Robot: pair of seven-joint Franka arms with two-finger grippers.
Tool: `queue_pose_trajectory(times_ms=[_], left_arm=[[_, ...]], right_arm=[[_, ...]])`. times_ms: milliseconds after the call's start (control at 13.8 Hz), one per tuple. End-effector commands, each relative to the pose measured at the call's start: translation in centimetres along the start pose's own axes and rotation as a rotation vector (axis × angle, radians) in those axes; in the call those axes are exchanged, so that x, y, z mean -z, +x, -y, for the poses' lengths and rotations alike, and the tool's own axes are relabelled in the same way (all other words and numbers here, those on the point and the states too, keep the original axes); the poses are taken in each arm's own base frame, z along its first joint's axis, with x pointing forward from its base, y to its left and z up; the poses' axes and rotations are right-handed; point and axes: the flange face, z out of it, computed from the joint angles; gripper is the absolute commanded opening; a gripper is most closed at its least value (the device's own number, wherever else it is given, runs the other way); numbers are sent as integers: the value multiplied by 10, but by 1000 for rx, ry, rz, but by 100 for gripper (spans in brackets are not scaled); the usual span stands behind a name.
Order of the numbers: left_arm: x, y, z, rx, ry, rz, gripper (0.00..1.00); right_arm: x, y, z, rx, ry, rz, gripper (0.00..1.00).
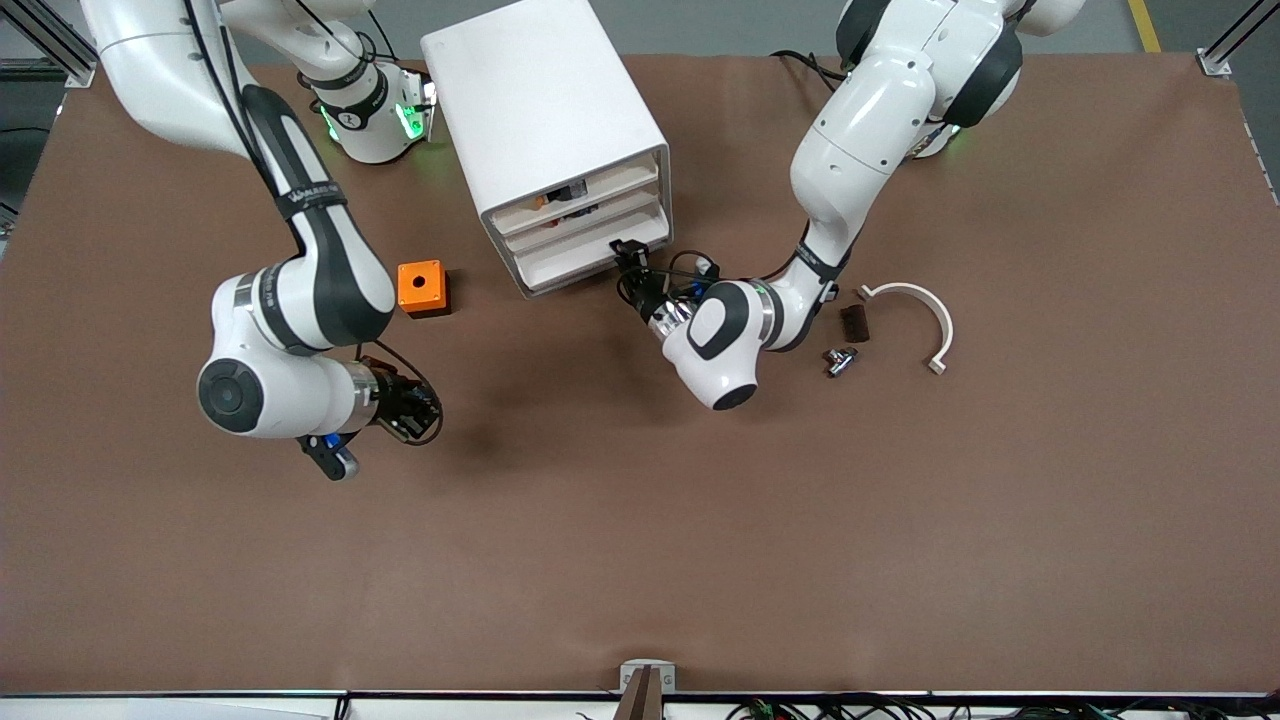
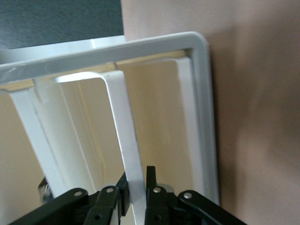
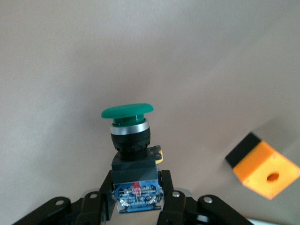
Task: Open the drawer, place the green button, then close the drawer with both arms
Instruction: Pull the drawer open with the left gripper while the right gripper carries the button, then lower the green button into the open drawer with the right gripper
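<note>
Front view: the left end effector (image 1: 628, 252) pinches the lowest drawer (image 1: 590, 262) front of the cabinet (image 1: 540, 110); the right end effector (image 1: 405, 405) hangs over bare worktop (image 1: 640, 540).

Left wrist view: fingers clamp the drawer lip, probably firmly.

Right wrist view: it grips the green button (image 3: 132, 150). Opening is underway; next, pull outward.

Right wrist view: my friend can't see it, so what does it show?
The right gripper holds the button upright in its fingers, green cap on top, above the brown table. An orange box with a hole sits on the table nearby.
</note>
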Motion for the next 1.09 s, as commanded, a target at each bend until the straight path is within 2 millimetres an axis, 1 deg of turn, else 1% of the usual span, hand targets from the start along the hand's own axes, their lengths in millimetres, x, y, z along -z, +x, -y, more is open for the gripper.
queue_pose_trajectory(times_ms=[0,73,145,218,290,363,435,580,653,798,870,943,1016], left_arm=[[47,-5,-11,-95,-122,59,2],[59,-6,-10,-100,-147,78,4],[66,-8,-10,-107,-155,88,8],[74,-8,-10,-118,-167,100,10],[78,-8,-11,-131,-178,109,18],[79,-8,-11,-139,-181,110,21],[82,-7,-12,-141,-185,115,32],[87,-8,-8,-143,-191,121,99],[90,-9,-4,-146,-193,122,99],[114,-6,3,-146,-209,151,99],[132,-2,8,-150,-225,162,99],[151,6,8,-147,-238,173,99],[165,15,7,-142,-251,156,99]], right_arm=[[16,-42,8,-66,4,-2,0],[16,-56,13,-77,3,-7,0],[19,-72,17,-85,8,-14,1],[20,-89,21,-93,9,-20,1],[23,-106,24,-108,12,-27,1],[21,-128,29,-121,9,-32,1],[19,-150,34,-137,9,-40,1],[10,-181,41,-182,2,-49,1],[5,-197,44,-197,-3,-52,1],[-11,-233,48,-233,-6,-73,1],[-19,-247,51,-252,0,-78,1],[-28,-256,50,-267,1,-83,1],[-37,-266,48,-279,-4,-87,1]])
